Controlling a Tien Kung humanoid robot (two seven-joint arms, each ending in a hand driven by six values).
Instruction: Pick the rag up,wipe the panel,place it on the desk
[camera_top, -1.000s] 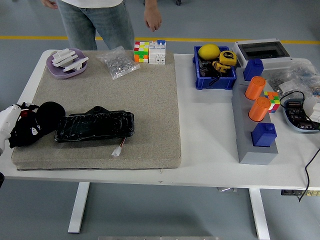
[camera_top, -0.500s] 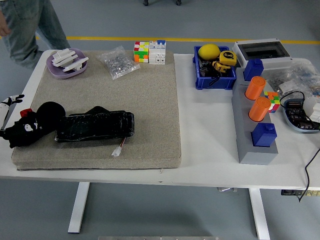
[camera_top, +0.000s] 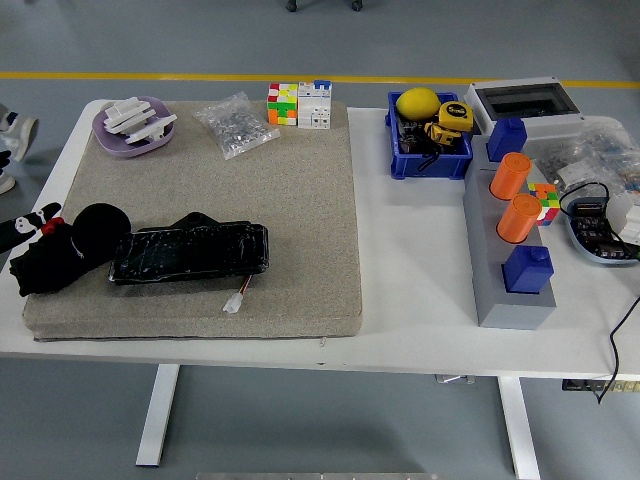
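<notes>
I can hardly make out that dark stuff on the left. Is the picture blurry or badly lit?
Head view: sharp and evenly lit, shadows soft. The black rag and black panel simply swallow detail, though the panel's wrapping glints faintly. The bright white table shows no harsh glare.

A black rag (camera_top: 62, 255) lay bunched at the left end of a grey mat (camera_top: 300, 200), touching a black panel (camera_top: 190, 252). The left hand (camera_top: 28, 222) showed only as fingertips at the picture's left edge, raised higher than the rag.
</notes>
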